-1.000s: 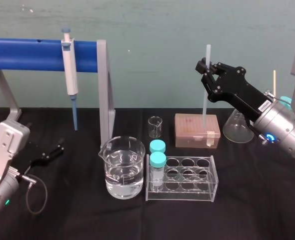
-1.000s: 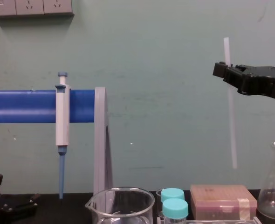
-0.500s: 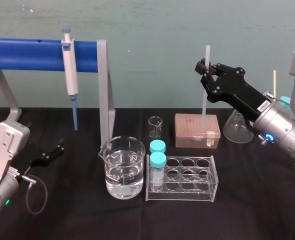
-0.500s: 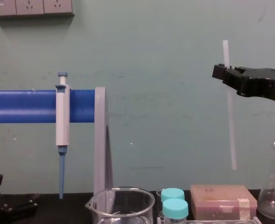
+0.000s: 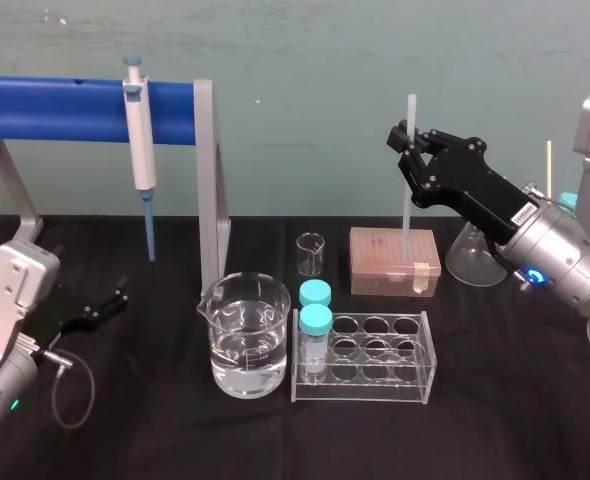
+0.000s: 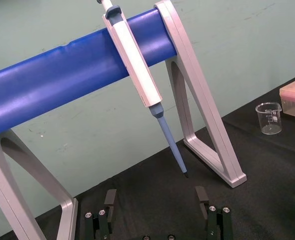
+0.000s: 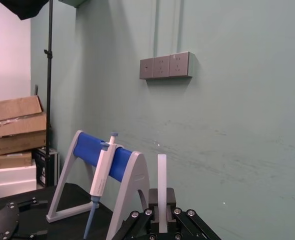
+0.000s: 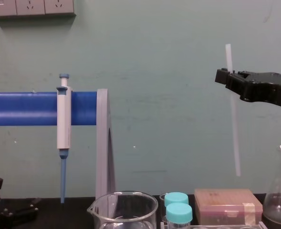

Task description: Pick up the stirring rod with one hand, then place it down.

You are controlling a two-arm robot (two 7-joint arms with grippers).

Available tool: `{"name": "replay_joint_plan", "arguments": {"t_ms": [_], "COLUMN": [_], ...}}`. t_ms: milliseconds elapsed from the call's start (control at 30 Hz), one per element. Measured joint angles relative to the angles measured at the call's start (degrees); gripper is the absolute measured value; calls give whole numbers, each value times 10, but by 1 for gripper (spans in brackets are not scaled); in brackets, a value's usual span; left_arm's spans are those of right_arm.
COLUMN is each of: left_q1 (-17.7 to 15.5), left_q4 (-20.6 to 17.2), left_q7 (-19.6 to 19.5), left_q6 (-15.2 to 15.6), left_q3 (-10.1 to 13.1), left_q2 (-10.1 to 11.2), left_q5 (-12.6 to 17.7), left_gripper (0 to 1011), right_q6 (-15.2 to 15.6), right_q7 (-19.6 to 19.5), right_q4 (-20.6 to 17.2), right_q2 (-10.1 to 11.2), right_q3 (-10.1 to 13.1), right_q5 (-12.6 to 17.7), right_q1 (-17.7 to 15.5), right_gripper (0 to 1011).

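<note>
Right pincer (image 5: 407, 152), black, flat-jawed. Head view: raised at the far right above the black table (image 5: 515, 400), closed on the long, thin, white translucent stirring rod (image 5: 406, 215). The rod stands near upright over a pink rectangular tip box (image 5: 375, 265). Left pincer (image 5: 115, 298), black, sits low at the left. Also listed:
- large glass beaker of clear liquid (image 5: 243, 345), near centre
- small glass beaker (image 5: 311, 255), behind the large one
- clear plastic tube rack (image 5: 415, 375), holding two teal-capped vials (image 5: 315, 320)
- conical glass flask (image 5: 472, 260), far right
- blue-barred stand with grey legs (image 5: 65, 108), far left, carrying a white-bodied pipette with blue tip (image 5: 140, 150)

Left wrist view: left pincer (image 6: 156, 200), jaws spread wide, nothing between them. The pipette hangs from the blue bar beyond.

Right wrist view: the rod (image 7: 162, 175) is clamped between the jaws and rises straight above them.

Chest view: right pincer (image 8: 228, 78) grips the rod (image 8: 235, 138) a little below its top end. The lower end hangs above the pink box, clear of it.
</note>
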Motion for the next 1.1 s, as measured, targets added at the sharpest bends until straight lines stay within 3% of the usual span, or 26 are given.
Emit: {"name": "replay_joint_plan", "arguments": {"t_ms": [300, 500, 733, 1100], "left_q1": [0, 0, 0, 0], "left_q4": [0, 0, 0, 0], "left_q7": [0, 0, 0, 0], "left_q6": [0, 0, 0, 0], "left_q3": [0, 0, 0, 0], "left_q2": [0, 0, 0, 0], "left_q5": [0, 0, 0, 0], "left_gripper": [1000, 1000, 1000, 1000], "right_q6": [-4, -21, -38, -46], "right_q7": [22, 83, 121, 127], "right_q4": [12, 52, 88, 110], "right_q2": [-4, -7, -7, -12], "right_q3": [-1, -13, -26, -38], "right_q5": [19, 58, 78, 85], "right_q1": [0, 2, 3, 4], "right_gripper": [79, 79, 79, 79]}}
